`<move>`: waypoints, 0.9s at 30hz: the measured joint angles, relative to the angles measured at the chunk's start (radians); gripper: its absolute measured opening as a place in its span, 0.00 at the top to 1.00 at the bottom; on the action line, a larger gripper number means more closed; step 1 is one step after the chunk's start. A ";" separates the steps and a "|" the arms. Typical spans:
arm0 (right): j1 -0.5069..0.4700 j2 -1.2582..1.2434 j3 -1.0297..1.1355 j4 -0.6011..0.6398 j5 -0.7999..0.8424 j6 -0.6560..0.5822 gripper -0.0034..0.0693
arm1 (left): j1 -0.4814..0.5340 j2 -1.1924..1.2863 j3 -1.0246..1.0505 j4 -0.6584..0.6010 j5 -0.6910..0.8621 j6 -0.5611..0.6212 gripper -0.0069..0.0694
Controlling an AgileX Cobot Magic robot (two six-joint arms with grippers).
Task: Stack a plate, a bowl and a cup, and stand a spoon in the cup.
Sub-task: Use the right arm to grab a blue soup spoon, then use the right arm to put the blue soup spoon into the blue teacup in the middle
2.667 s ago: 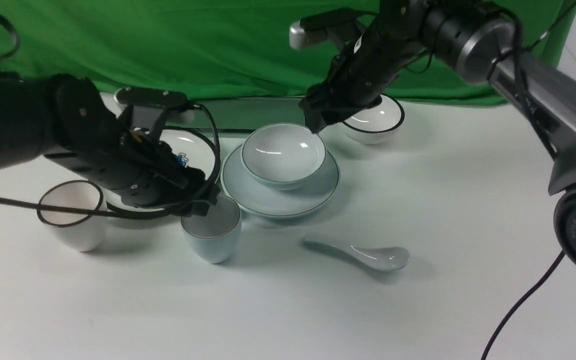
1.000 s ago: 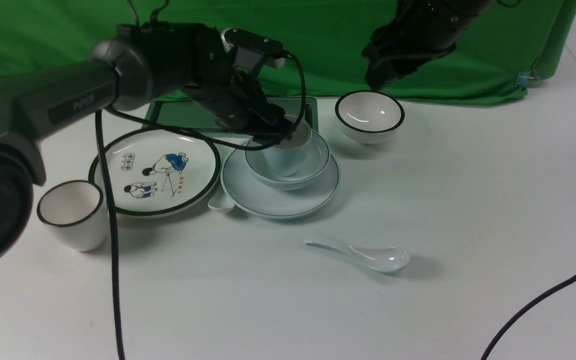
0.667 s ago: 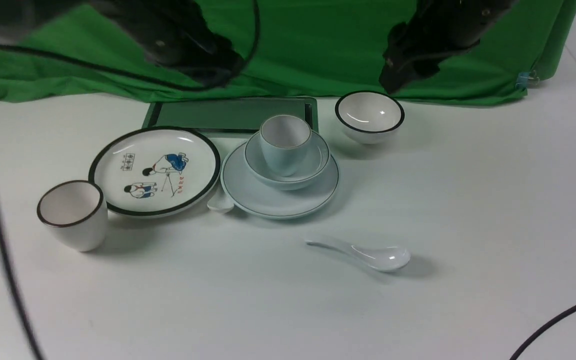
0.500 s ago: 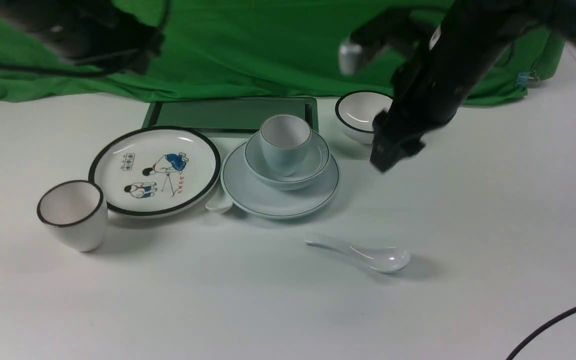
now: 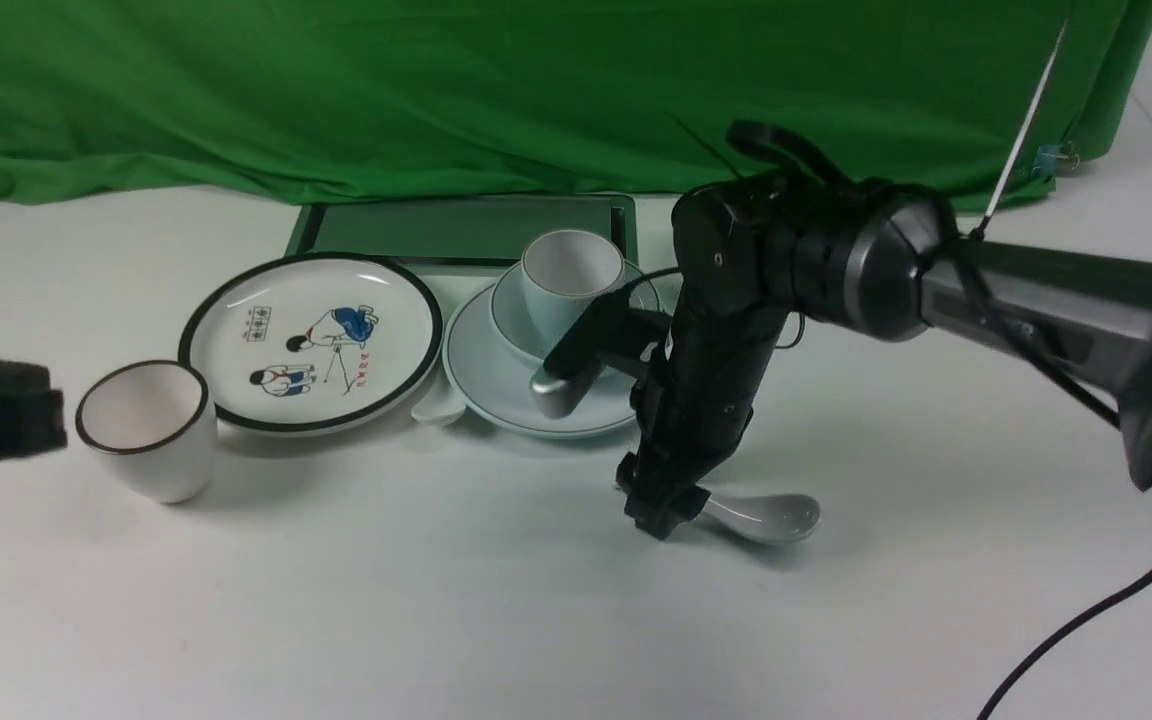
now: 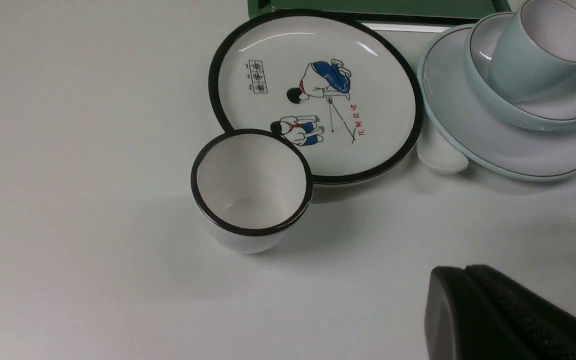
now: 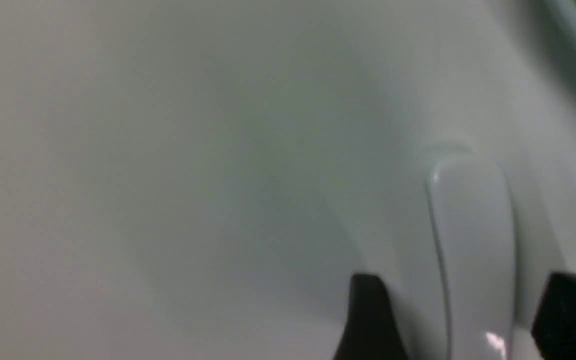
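The pale blue cup (image 5: 571,275) stands in the pale blue-green bowl (image 5: 508,318), which sits on the plate (image 5: 496,390); the stack also shows in the left wrist view, with cup (image 6: 533,50), bowl (image 6: 558,107) and plate (image 6: 473,145). The white spoon (image 5: 771,515) lies on the table in front of the stack. My right gripper (image 5: 661,510) is down at the spoon's handle. In the right wrist view it (image 7: 468,320) is open, with one fingertip on each side of the handle (image 7: 473,225). My left gripper (image 6: 465,272) is shut and empty, off to the left.
A white black-rimmed cup (image 5: 146,430) and a cartoon plate (image 5: 311,340) stand left of the stack. A second white spoon's end (image 5: 439,408) pokes out between the two plates. A green tray (image 5: 456,228) lies at the back. A black cable (image 5: 1066,630) crosses the front right.
The left gripper set the cup in the bowl, let go and drew back to the left. The right arm swung from the back down to the spoon's handle.
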 joint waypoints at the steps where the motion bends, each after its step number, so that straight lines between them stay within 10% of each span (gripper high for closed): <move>1: 0.000 0.000 0.000 -0.002 -0.001 0.000 0.37 | 0.000 -0.009 0.011 0.002 -0.010 0.002 0.96; 5: 0.000 0.000 -0.011 0.002 0.014 0.003 0.74 | 0.000 -0.011 0.034 0.004 -0.073 0.013 0.96; 13: 0.003 -0.111 -0.121 0.107 -0.085 0.019 0.73 | 0.000 0.023 0.037 -0.038 -0.123 0.016 0.96; 20: 0.004 -0.153 -0.133 0.231 -0.671 -0.004 0.73 | 0.000 0.029 0.037 -0.079 -0.132 0.016 0.96; 27: 0.004 -0.040 -0.129 0.235 -0.895 0.056 0.73 | 0.000 0.029 0.037 -0.082 -0.132 0.016 0.96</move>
